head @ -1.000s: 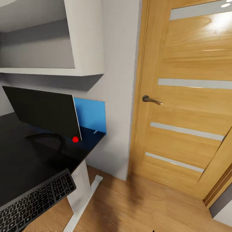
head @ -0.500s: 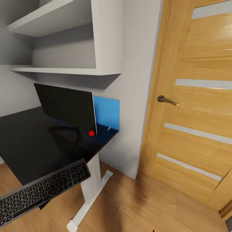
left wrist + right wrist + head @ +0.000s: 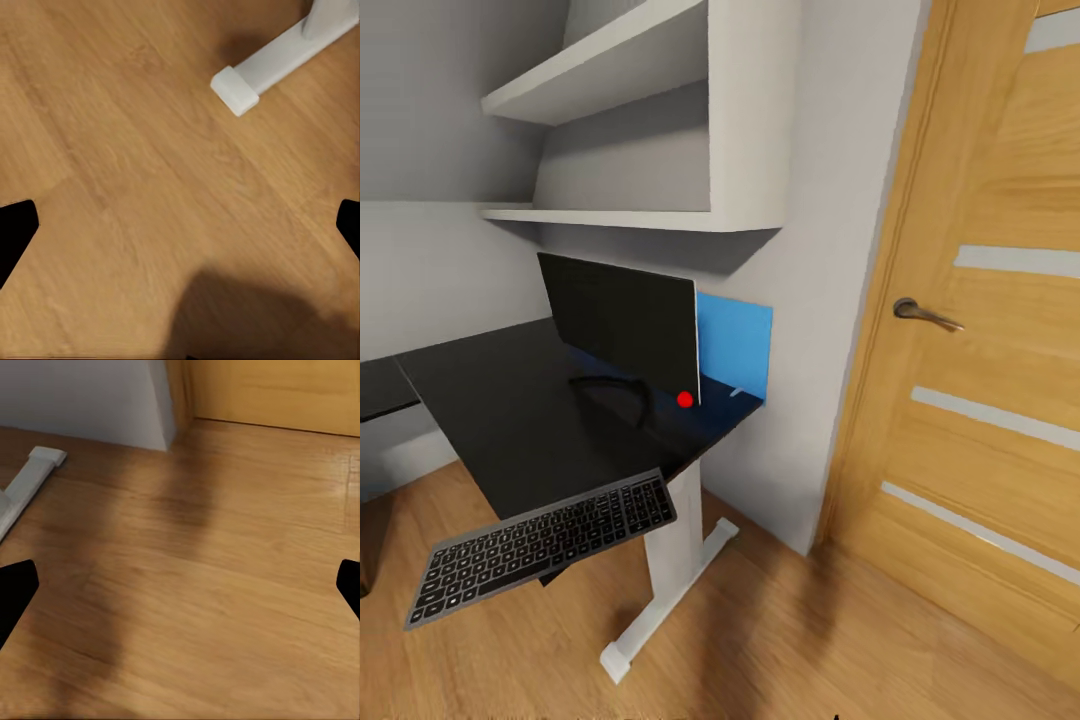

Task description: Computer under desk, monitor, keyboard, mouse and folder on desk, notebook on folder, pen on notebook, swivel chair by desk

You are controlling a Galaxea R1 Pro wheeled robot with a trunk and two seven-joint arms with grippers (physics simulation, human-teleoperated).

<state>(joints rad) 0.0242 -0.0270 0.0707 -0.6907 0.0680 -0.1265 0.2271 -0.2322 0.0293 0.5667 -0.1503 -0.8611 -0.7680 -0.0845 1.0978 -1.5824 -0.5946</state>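
grey walls (image 3: 450,110) with a white two-tier wall shelf (image 3: 660,130), warm wooden plank floor (image 3: 810,640), a light oak door (image 3: 990,330) with pale horizontal strips and a metal lever handle (image 3: 925,313) at the right.

A room in a home, set up as a small work corner. A wooden door (image 3: 980,330) with a lever handle (image 3: 925,314) and pale inset strips fills the right of the frame, and wood-plank floor (image 3: 810,640) runs along the bottom. At centre left a black desk (image 3: 510,420) on a white leg (image 3: 675,560) carries a monitor (image 3: 625,325) and, at its near edge, a keyboard (image 3: 540,545). White wall shelves (image 3: 650,120) hang at the upper centre on a grey wall (image 3: 830,250).
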